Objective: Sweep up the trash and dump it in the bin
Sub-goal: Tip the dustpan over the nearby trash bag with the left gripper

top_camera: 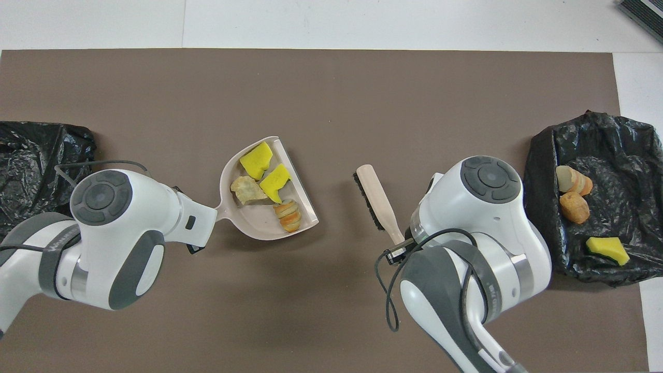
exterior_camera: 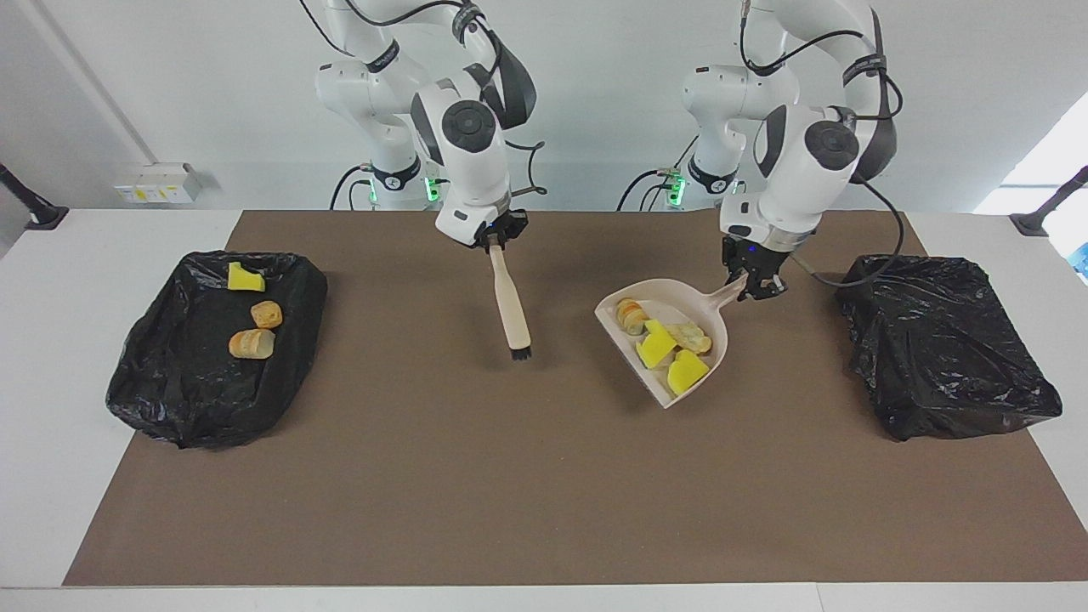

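Beige dustpan (exterior_camera: 671, 340), pinched by its handle in the left gripper (exterior_camera: 752, 287), carries four trash pieces (exterior_camera: 665, 336) below those fingers and may spill them if tipped short of the empty bin (exterior_camera: 943, 344), while the right gripper (exterior_camera: 495, 240) clamps the brush (exterior_camera: 512, 308).

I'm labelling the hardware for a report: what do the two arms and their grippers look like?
Both arms are glossy white with rounded segments, dark grey round caps on the joints and dark grey bands. Black cables loop along each, and green lights glow at their bases. The left gripper and right gripper are small, black and two-fingered. Grey lettering runs along a band, too small to read.
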You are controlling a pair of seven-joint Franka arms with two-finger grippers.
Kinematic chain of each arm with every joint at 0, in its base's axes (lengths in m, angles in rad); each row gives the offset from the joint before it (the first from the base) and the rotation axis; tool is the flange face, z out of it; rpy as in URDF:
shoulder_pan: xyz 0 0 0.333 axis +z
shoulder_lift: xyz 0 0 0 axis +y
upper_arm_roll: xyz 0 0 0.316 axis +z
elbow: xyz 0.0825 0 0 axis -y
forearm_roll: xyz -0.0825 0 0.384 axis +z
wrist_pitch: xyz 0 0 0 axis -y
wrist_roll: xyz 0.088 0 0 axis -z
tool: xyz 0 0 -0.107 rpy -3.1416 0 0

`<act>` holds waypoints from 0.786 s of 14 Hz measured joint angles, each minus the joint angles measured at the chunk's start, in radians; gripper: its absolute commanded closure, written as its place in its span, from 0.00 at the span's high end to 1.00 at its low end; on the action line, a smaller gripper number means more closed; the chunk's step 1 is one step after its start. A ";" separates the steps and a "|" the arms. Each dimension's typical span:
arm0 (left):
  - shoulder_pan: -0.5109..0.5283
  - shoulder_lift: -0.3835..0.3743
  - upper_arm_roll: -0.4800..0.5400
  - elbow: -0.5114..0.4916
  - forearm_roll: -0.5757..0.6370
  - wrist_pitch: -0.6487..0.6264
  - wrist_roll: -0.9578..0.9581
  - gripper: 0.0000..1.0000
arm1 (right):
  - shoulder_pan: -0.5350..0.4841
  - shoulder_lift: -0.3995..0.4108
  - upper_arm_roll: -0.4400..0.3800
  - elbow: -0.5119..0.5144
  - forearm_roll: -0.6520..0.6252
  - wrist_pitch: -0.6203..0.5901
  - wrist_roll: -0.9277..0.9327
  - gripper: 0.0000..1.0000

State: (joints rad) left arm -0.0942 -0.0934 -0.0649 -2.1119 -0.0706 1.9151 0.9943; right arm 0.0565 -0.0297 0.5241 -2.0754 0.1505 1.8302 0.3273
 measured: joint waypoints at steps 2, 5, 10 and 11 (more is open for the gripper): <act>0.096 -0.005 0.003 0.067 -0.020 -0.107 0.108 0.00 | 0.062 -0.017 0.003 -0.013 0.001 0.000 0.087 0.00; 0.245 -0.007 0.006 0.148 -0.034 -0.222 0.284 0.00 | 0.191 -0.023 0.006 -0.069 0.001 0.073 0.237 0.00; 0.443 -0.007 0.020 0.186 -0.035 -0.261 0.561 0.00 | 0.370 -0.007 0.007 -0.184 0.001 0.266 0.470 0.00; 0.471 -0.006 0.027 0.195 -0.034 -0.261 0.590 0.00 | 0.390 0.002 0.008 -0.191 0.001 0.280 0.506 0.00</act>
State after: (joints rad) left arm 0.3772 -0.0997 -0.0384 -1.9173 -0.1049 1.6537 1.5842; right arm 0.4463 -0.0280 0.5317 -2.2665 0.1513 2.1101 0.8330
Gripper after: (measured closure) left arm 0.687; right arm 0.736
